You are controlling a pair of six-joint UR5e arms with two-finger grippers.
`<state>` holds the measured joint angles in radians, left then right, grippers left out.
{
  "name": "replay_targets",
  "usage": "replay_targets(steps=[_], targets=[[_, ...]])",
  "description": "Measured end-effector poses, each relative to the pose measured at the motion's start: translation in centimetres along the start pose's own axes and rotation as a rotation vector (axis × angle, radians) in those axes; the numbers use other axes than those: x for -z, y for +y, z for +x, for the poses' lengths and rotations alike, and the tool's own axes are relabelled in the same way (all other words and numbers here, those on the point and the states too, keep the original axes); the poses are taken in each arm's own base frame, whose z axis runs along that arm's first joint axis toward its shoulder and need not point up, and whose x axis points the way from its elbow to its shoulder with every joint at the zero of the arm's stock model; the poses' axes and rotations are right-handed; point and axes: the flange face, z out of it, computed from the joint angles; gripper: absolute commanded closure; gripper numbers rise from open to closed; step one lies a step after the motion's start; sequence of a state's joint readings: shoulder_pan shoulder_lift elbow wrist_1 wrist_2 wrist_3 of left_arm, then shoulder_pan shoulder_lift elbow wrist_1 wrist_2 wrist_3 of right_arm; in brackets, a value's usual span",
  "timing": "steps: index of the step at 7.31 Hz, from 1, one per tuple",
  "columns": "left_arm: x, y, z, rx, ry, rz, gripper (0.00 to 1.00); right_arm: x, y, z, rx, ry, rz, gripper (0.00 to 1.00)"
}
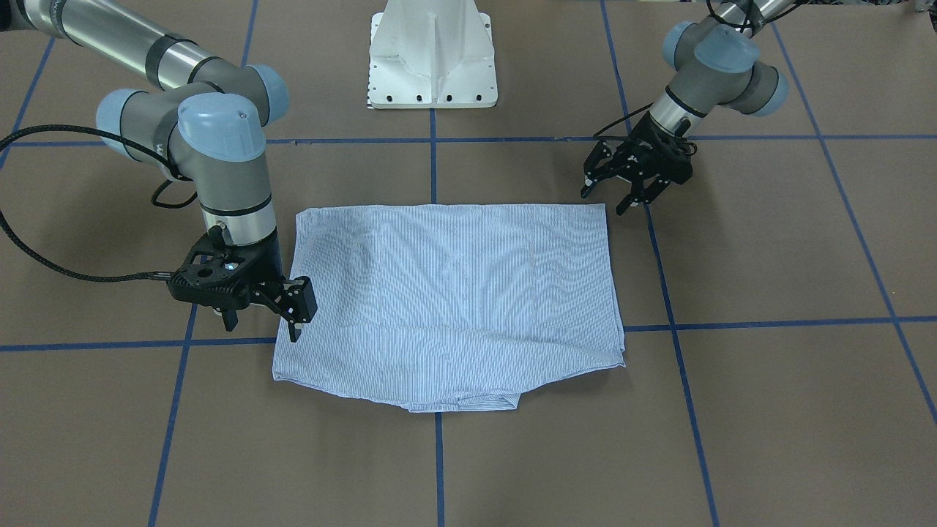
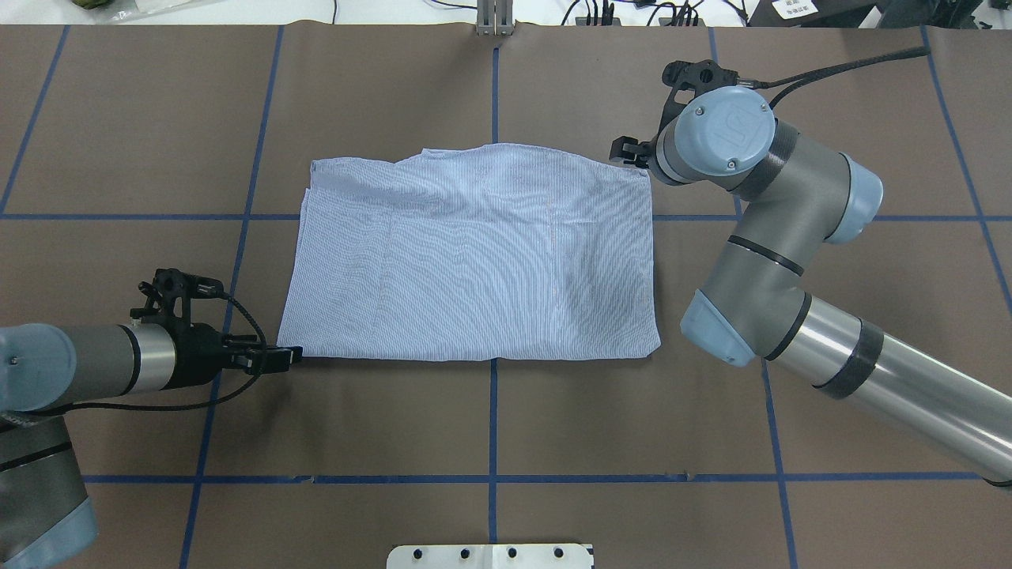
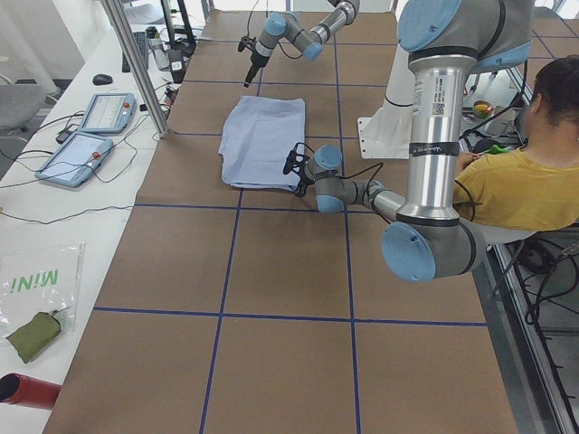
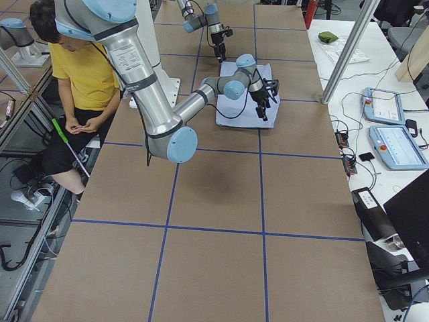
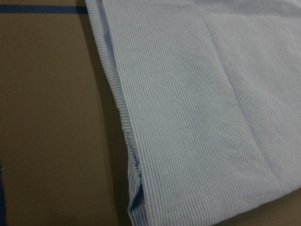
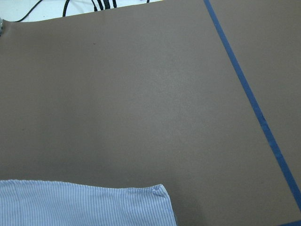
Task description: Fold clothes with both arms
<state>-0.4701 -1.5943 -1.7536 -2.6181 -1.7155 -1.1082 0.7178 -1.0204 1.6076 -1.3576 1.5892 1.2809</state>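
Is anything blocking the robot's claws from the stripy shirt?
Nothing visible is. The left gripper hovers right beside one corner of the shirt, and the right gripper is at the opposite corner. No object lies between either gripper and the cloth.

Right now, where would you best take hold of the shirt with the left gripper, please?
Probably the shirt corner nearest the left gripper, coming in low from the robot's left: the cloth lies flat, and its layered edges are exposed there.

You see the shirt [image 5: 197, 117] cut off by both wrist views' edges; overhead, at its far corner, the right gripper [image 2: 628, 150] hides mostly behind its own arm [image 2: 727, 142].
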Motion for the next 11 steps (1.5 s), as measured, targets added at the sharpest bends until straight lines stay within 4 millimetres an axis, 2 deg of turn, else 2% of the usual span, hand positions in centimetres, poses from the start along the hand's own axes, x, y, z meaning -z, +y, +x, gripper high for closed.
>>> replay_targets(steps=[2, 3, 4, 8, 10, 11], targets=[[-0.8, 0.1, 0.4, -0.002, 0.003, -0.006, 0.50, -0.1, 0.1, 0.0, 0.001, 0.001, -0.001, 0.00], [-1.0, 0.2, 0.5, -0.002, 0.003, -0.007, 0.82, -0.1, 0.2, 0.0, 0.002, 0.000, -0.002, 0.00], [-1.1, 0.2, 0.6, -0.003, 0.004, -0.008, 1.00, 0.0, 0.2, 0.0, 0.002, 0.000, -0.002, 0.00], [-0.4, 0.2, 0.0, -0.011, -0.001, -0.004, 1.00, 0.0, 0.2, 0.0, 0.001, 0.000, -0.001, 0.00], [0.3, -0.6, -2.5, -0.089, -0.042, 0.012, 1.00, 0.0, 0.3, -0.1, 0.002, -0.002, -0.002, 0.00], [0.7, -2.4, -5.0, -0.146, -0.090, 0.038, 1.00, 0.0, 0.4, -0.3, 0.003, -0.003, -0.002, 0.00]])
